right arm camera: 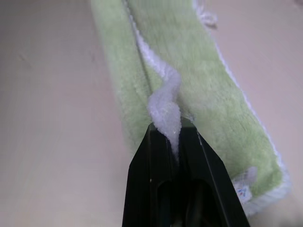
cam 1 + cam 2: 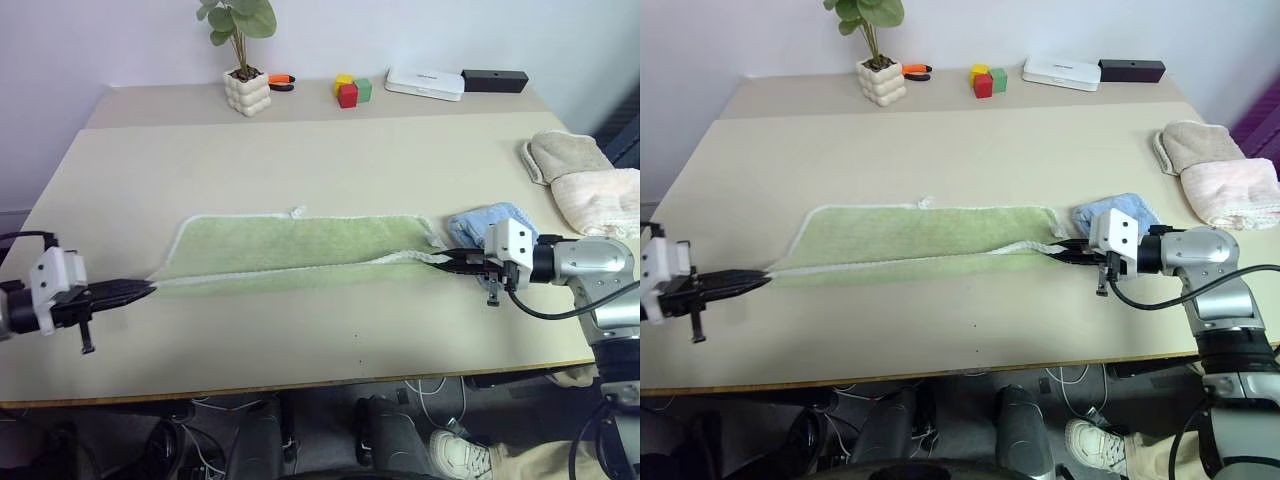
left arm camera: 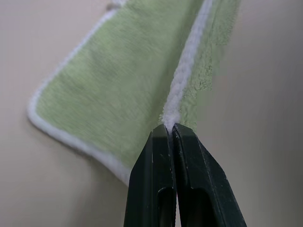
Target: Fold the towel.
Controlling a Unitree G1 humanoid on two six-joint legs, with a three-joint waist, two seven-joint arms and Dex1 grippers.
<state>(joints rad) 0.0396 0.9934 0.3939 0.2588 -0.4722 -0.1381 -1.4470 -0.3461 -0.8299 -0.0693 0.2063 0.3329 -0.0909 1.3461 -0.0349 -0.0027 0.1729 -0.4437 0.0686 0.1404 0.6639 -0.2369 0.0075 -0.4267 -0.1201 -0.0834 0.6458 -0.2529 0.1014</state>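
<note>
The light green towel (image 2: 300, 245) lies folded lengthwise in a long strip across the middle of the table, its whitish edging along the near side. My left gripper (image 2: 146, 291) is shut on the towel's near left corner; the left wrist view shows the white edge pinched between its fingertips (image 3: 163, 137). At the strip's right end my right gripper (image 2: 447, 262) is shut on the near right corner, with a bunch of white edging (image 1: 164, 111) caught between the fingers. The held edge is drawn taut and slightly lifted between the two grippers.
A small blue cloth (image 2: 490, 222) lies just behind my right gripper. Beige and pinkish folded towels (image 2: 585, 180) sit at the right edge. At the back stand a potted plant (image 2: 245, 75), coloured blocks (image 2: 351, 90), a white box (image 2: 425, 83) and a black bar (image 2: 494, 80).
</note>
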